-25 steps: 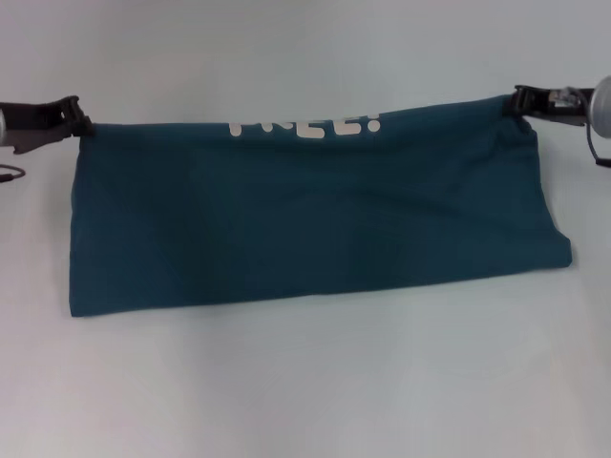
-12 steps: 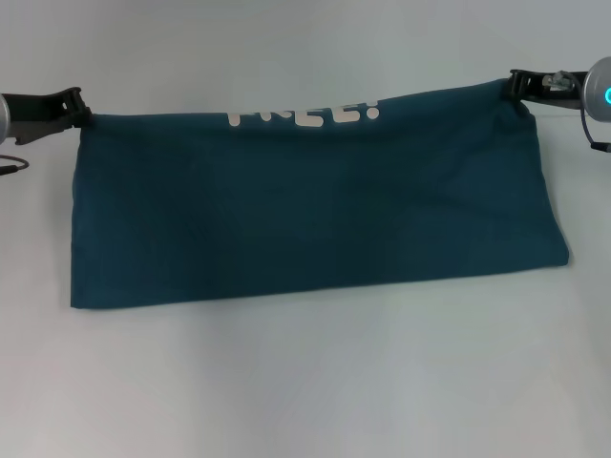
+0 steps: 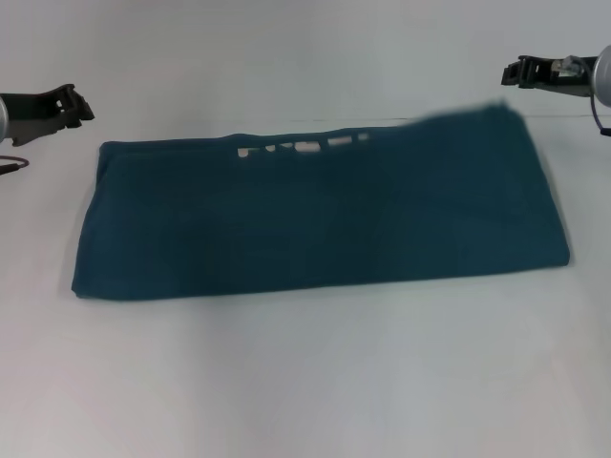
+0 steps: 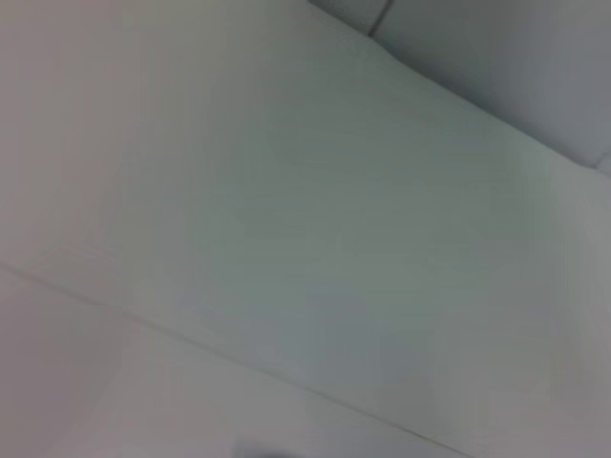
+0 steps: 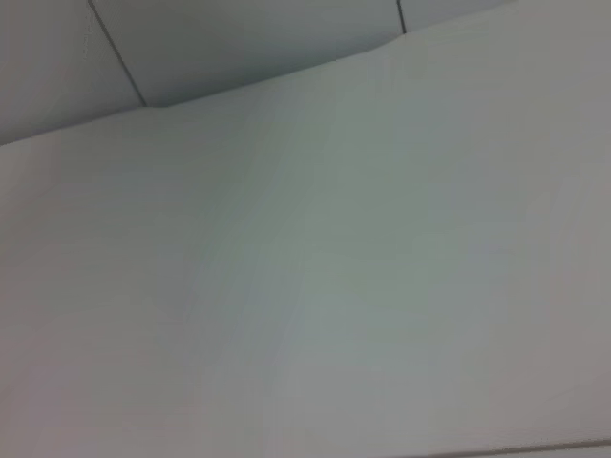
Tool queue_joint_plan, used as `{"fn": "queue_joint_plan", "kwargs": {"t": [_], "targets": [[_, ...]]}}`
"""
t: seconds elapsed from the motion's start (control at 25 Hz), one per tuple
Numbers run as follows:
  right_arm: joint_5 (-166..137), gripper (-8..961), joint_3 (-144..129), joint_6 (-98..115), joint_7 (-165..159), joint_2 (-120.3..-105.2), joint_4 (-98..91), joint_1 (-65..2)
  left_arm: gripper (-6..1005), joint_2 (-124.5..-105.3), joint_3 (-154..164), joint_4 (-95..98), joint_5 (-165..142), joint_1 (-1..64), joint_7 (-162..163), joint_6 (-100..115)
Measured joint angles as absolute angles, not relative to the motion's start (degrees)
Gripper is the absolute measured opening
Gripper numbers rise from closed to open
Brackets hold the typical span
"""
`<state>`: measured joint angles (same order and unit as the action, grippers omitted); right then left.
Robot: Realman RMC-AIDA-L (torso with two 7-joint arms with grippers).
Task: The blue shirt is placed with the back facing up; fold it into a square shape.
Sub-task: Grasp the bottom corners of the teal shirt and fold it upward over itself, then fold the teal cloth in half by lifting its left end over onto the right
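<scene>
Dropping flat mid-frame, the blue shirt (image 3: 320, 215) is released; left gripper (image 3: 81, 103) and right gripper (image 3: 511, 72) hover apart from it, jaws' spread unclear; fold laid.

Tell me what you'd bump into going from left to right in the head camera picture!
left gripper → blue shirt lying on the table → right gripper
</scene>
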<state>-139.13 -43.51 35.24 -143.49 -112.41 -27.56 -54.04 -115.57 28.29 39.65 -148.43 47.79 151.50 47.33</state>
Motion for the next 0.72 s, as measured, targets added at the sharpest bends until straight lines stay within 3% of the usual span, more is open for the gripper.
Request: {"fn": "queue_joint_plan", "kwargs": {"t": [0.12, 0.24, 0.36, 0.48, 0.72], "targets": [[-139.10, 244, -43.42, 37.48, -143.92, -111.16, -27.79, -54.03, 107, -115.63, 28.10, 40.05, -147.53, 47.02, 152.56, 47.67], [-138.42, 366, -42.44, 41.43, -144.66, -109.62, -29.20, -53.16, 283, -115.77, 28.31, 40.95, -144.90, 45.84, 152.66, 49.55], [-135.40, 494, -39.82, 48.67, -144.96, -108.66, -32.78, -49.83, 355, -116.35, 28.42, 43.60, -140.32, 43.53, 151.13, 53.87], [-127.34, 627, -37.52, 58.18, -140.69, -108.43, -35.50, -44.66, 428, -116.95, 28.29, 46.87, -132.13, 39.45, 146.96, 61.55], [-107.42, 658, -34.85, 77.10, -129.12, -109.26, -35.51, -31.36, 568, -116.32, 27.65, 47.60, -118.21, 29.37, 145.75, 77.07]]}}
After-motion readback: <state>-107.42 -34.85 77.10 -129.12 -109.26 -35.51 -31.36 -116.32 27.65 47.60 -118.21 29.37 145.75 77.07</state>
